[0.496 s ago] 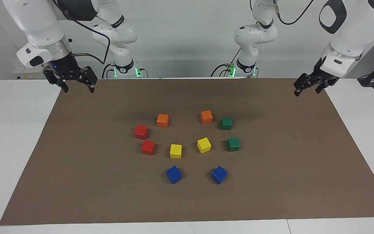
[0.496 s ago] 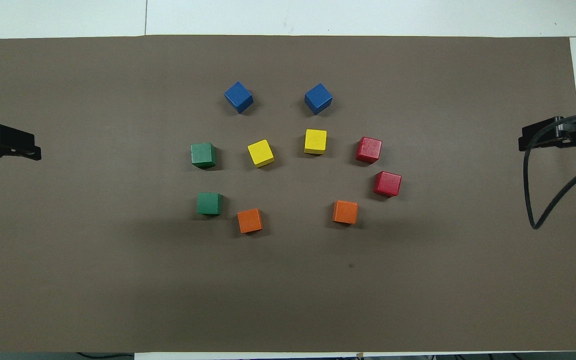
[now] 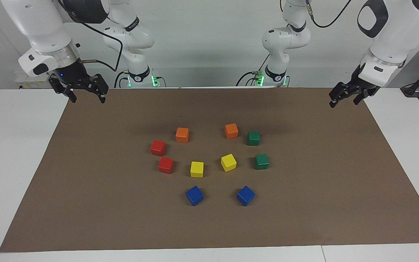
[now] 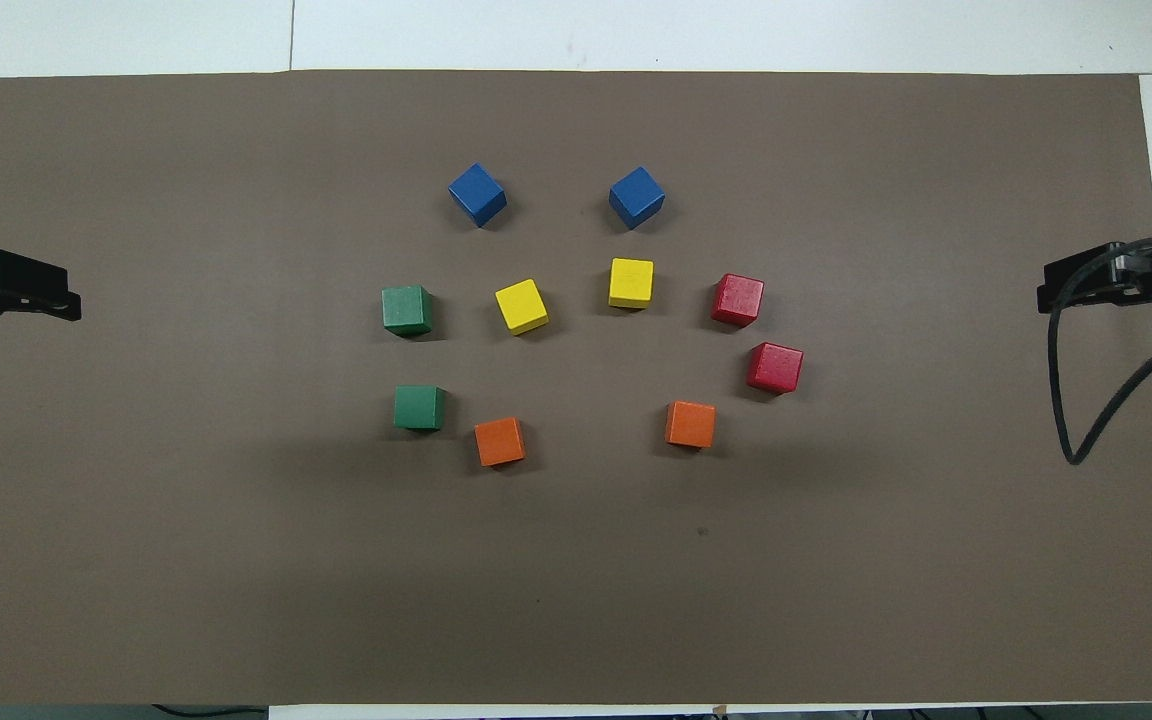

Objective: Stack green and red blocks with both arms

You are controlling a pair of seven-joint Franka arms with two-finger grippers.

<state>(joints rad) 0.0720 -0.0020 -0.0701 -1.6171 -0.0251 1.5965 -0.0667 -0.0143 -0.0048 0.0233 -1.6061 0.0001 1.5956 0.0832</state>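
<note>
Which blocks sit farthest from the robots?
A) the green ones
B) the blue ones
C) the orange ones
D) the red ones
B: the two blue blocks lie lowest in the facing view, farther out than the yellow blocks and every other colour.

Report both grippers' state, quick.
Left gripper: open, holding nothing, over the mat's edge.
Right gripper: open, holding nothing, over the mat's edge.
</note>
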